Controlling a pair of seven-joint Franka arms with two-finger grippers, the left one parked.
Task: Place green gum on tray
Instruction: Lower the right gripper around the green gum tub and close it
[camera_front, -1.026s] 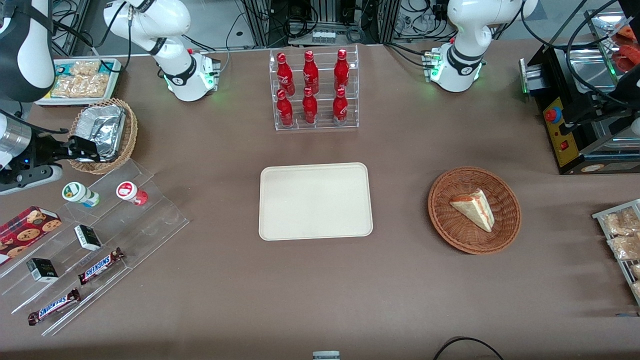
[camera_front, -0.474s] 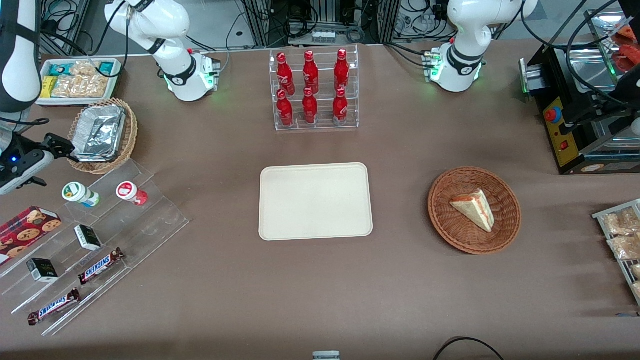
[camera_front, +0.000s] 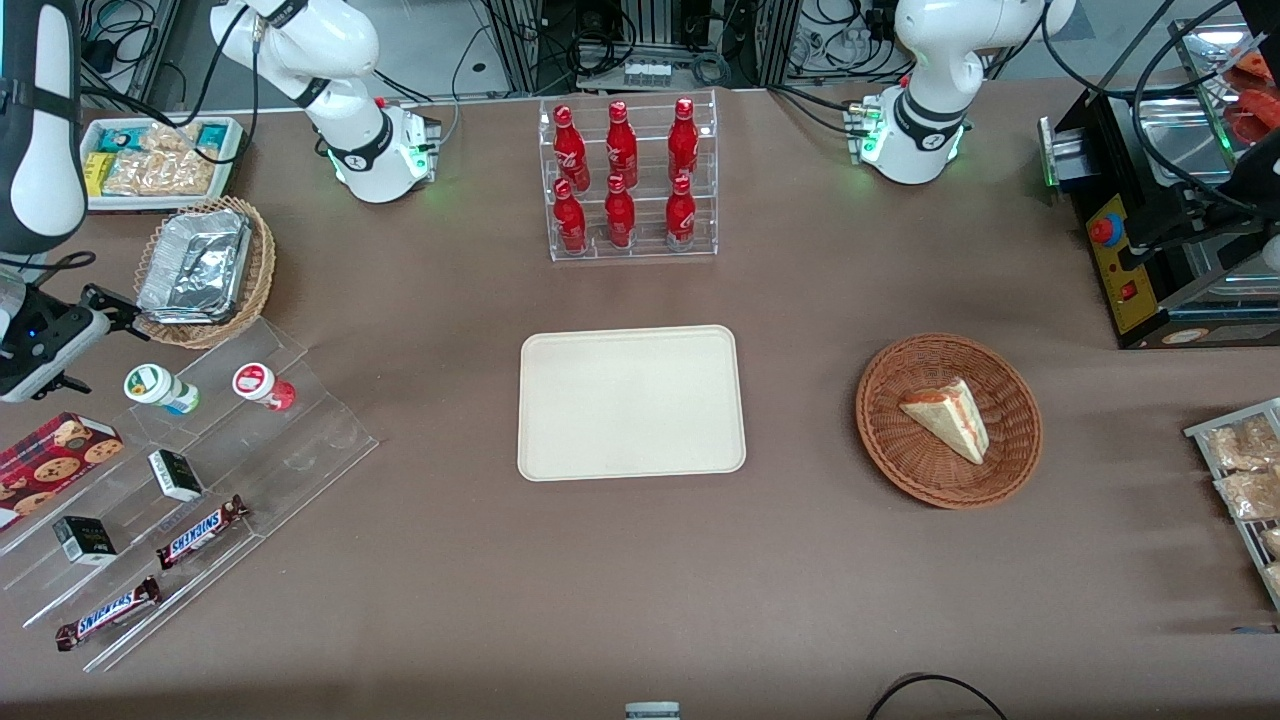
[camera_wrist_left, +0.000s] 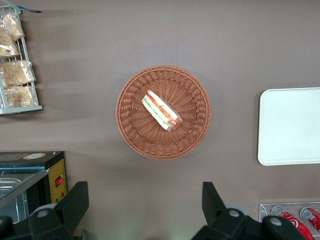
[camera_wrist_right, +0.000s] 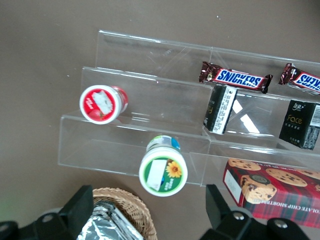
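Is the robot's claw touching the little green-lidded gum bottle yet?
Apart. In the right wrist view the gripper hangs open above the green gum, its two fingers spread wide on either side with bare rack and basket showing between them and the lid.

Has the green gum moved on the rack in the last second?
No. The green gum sits beside the red gum on the clear rack; the gripper, open, hovers near it.

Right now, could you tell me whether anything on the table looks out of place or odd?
Nothing stands out. The green gum and the red gum sit on the clear rack, the tray lies flat, and the gripper hangs open above the rack, close to the green gum.
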